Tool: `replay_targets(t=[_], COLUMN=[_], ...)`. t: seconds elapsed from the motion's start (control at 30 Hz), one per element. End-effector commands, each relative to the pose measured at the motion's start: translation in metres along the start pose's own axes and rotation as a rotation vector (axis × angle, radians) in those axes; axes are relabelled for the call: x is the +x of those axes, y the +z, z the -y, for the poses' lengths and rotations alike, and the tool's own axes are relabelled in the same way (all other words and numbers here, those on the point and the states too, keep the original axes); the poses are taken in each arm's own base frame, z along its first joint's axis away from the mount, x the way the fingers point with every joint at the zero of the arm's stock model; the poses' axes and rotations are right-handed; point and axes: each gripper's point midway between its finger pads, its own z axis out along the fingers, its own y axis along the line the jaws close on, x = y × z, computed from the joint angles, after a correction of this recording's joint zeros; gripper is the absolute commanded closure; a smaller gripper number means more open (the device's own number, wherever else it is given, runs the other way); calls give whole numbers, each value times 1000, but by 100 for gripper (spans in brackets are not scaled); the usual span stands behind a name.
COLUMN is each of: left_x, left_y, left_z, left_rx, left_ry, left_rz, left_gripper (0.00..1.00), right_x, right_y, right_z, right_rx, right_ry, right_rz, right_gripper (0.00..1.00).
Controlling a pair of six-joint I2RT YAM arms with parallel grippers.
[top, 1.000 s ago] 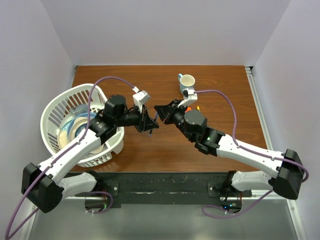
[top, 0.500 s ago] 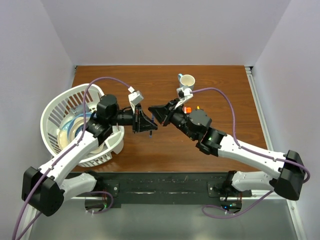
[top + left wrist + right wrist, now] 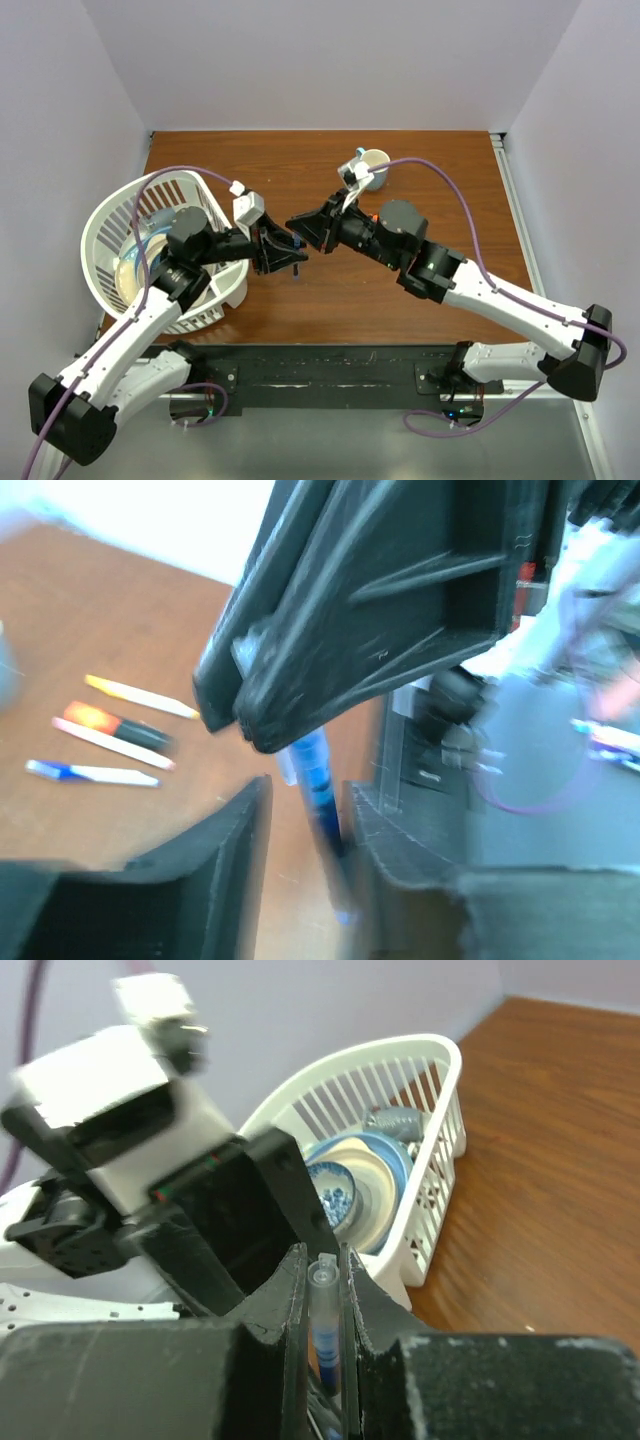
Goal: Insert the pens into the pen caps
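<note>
Our right hand [image 3: 320, 1257] pinches the blue pen [image 3: 326, 1338]; our left hand [image 3: 305, 815] sits half open, gripping nothing. A weak pinch drops it.

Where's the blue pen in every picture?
Top external: the blue pen barely peeks out, near the centre.
Left wrist: the pen hangs in the middle.
Right wrist: the pen stands bottom middle.
Shared landmark: the right gripper pinching it.
</note>
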Motion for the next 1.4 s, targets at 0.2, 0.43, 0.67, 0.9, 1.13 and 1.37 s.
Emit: replay_targets(t=[0.2, 0.43, 0.67, 0.9, 1.13, 1.37], left_x=[-16, -5, -1, -12, -15, -14], left_y=[-17, -41, -68, -74, -76, -78], left_z=[-2, -37, -54, -44, -40, -43], left_rx=[-94, -384, -585, -585, -581, -604], left_ry=[144, 85, 53, 83, 96, 100], left_rz=[96, 112, 112, 184, 195, 186], left_gripper=[5, 0, 0, 0, 0, 0], right_x=[-37, 16, 90, 150, 165, 156], right_y=[0, 29, 55, 69, 61, 55], right_z=[85, 179, 271, 326, 361, 364], right_rx=[231, 445, 660, 727, 842, 866], right_ry=[4, 51, 78, 152, 79, 49], right_rz=[-186, -324, -510, -628, -677, -691], right_gripper=[100, 100, 100, 99, 93, 48])
